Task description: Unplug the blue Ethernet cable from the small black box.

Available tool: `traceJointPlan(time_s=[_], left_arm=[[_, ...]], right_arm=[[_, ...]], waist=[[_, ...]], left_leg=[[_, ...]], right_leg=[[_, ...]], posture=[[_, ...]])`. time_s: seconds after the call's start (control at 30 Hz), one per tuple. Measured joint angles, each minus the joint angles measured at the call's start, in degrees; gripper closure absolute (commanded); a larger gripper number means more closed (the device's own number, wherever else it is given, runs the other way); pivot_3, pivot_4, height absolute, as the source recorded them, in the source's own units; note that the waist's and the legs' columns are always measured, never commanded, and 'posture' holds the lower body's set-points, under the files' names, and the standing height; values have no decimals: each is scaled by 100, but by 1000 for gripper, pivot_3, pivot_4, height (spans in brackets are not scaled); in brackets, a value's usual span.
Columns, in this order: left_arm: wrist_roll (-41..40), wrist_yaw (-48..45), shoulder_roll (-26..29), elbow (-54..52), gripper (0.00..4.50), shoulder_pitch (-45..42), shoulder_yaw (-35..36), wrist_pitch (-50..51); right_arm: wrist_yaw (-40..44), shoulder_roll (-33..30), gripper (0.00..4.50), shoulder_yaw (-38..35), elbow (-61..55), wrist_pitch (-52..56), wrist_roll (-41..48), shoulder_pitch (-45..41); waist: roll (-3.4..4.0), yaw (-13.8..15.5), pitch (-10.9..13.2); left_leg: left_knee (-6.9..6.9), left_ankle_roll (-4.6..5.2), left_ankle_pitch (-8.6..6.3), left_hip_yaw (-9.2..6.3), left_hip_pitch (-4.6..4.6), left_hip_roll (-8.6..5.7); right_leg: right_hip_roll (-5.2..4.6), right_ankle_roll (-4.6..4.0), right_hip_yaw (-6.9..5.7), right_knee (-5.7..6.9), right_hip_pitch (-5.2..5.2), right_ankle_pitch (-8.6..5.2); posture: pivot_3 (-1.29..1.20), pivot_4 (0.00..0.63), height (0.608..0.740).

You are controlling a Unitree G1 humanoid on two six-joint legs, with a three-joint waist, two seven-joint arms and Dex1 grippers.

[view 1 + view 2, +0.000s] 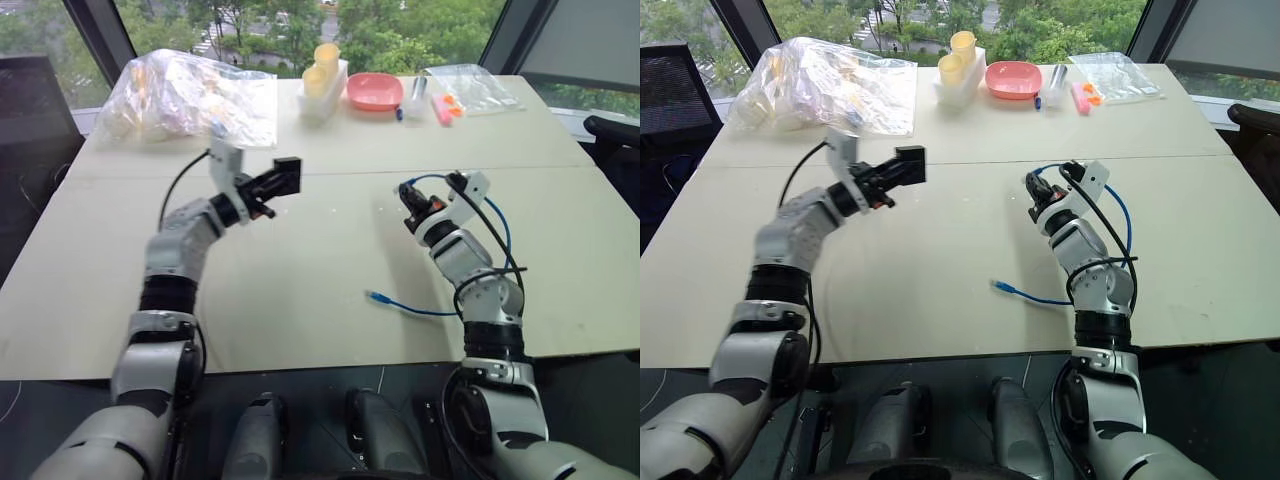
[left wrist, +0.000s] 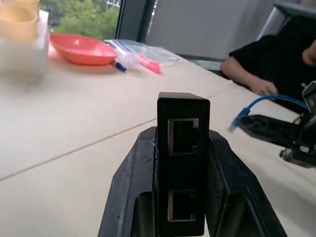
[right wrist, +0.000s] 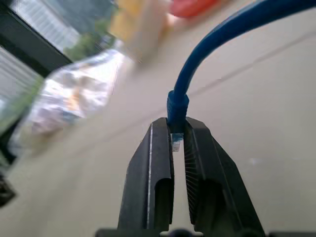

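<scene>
Your left gripper [image 1: 285,180] sat upper left of centre, arm raised, fingers clamped on the small black box [image 1: 288,177]. Your right gripper [image 1: 410,192], right of centre, pinched the blue Ethernet cable [image 3: 197,64].

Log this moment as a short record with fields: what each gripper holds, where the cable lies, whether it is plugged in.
left gripper: shut on the small black box, held above the table
box ports: two, both empty
right gripper: shut on the plug end of the blue cable
cable: loops back past the right arm; free end lies on the table
plugged in: no, cable and box are apart
far edge: pink bowl, plastic bags
</scene>
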Motion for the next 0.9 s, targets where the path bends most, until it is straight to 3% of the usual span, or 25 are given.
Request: traceJointPlan(time_s=[0.1,0.27,0.57,0.63,0.8,0.9], left_arm=[[513,356,-317,419,3970,-93,-303,-848],[1024,811,-704,1160,3970,-161,-509,-1833],[1544,1435,-1174,2429,3970,-386,-574,-2826],[1649,1502,-1167,2685,2946,-388,-576,-2940],[1714,1513,-1162,2861,1157,-388,-563,-3075],[1698,1415,-1063,2440,1157,-266,-559,-2902]], right_arm=[[-45,-257,2779,41,556,62,-426,-261],[323,-511,238,287,450,234,-821,-241],[1041,-441,238,882,-1997,1076,-608,1045],[1047,-396,176,860,-2180,1075,-575,1091],[1015,-322,176,707,-2296,961,-606,1193],[1054,-296,176,678,-2415,939,-616,1363]], waist=[[0,-17,0],[0,-27,0],[-1,-17,-1],[-1,-18,-1],[-2,-5,-1],[-2,-13,-1]], left_leg=[[-5,3,-2,2,-3,1],[-29,5,-2,-2,5,6],[-22,6,-2,-5,0,6],[-20,6,-2,-6,2,6],[-20,6,-2,-6,2,6],[-24,6,-2,-6,1,7]], right_leg=[[6,6,3,-4,-4,2],[20,27,5,-4,-10,11],[21,32,3,-2,-13,9],[22,30,3,1,-13,10],[22,29,3,2,-13,9],[22,31,3,1,-14,9]], posture=[[0,150,740],[0,150,740],[0,150,740],[0,150,740],[0,150,740],[0,150,740]])
